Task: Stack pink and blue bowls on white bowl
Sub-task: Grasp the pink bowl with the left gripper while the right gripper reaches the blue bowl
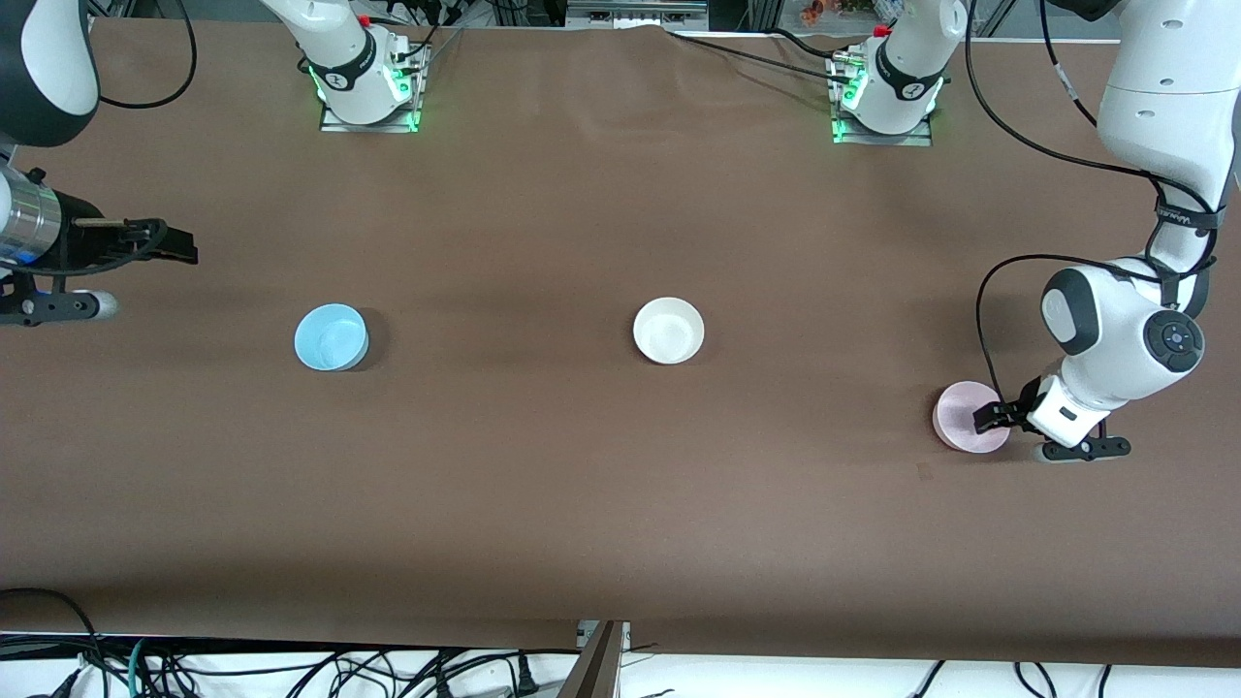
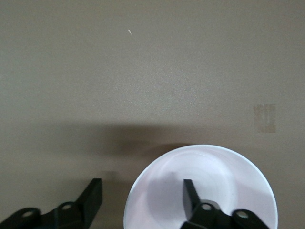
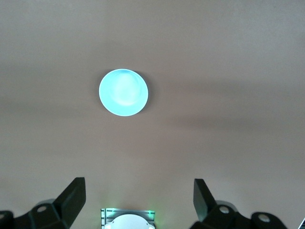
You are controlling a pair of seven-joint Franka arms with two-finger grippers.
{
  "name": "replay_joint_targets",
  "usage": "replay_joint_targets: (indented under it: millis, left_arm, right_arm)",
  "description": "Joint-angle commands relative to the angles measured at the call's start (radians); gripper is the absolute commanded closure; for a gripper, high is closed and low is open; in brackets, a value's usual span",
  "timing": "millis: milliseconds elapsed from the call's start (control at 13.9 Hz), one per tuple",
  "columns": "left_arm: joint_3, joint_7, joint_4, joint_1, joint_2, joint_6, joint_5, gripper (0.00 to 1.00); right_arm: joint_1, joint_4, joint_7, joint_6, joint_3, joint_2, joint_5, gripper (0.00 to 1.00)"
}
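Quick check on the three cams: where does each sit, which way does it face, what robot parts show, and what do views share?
Front view: high across the table, facing both arm bases; shows blue bowl, white bowl, pink bowl, right gripper and left gripper.
Left wrist view: looks down past the open left gripper, which straddles the pink bowl rim.
Right wrist view: looks down past the open right gripper at the blue bowl.
Shared: each wrist bowl also shows in front.

Left tool (image 1: 991,418) low, fingers spread — right tool (image 1: 179,244) raised, open.
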Motion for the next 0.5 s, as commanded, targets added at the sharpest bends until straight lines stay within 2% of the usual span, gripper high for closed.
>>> replay_joint_targets:
  millis: [0,72,287,431]
  left_arm:
    - [-0.001,0.053,-0.011,0.002,-0.018,-0.017,-0.009,0.95]
    - [-0.001,0.061,-0.011,0.002,-0.020,-0.019,-0.009,1.00]
    - [-0.001,0.068,-0.016,0.000,-0.021,-0.019,-0.007,1.00]
    - [-0.001,0.075,-0.017,-0.004,-0.021,-0.020,-0.007,1.00]
  right_arm:
    - [-0.028,0.014,-0.002,0.042,0.006,0.053,0.019,0.00]
    - [-0.031,0.012,-0.002,0.072,0.006,0.088,0.019,0.00]
    - [-0.033,-0.026,0.004,0.192,0.006,0.182,0.021,0.00]
    - [-0.033,-0.051,0.007,0.233,0.006,0.198,0.022,0.00]
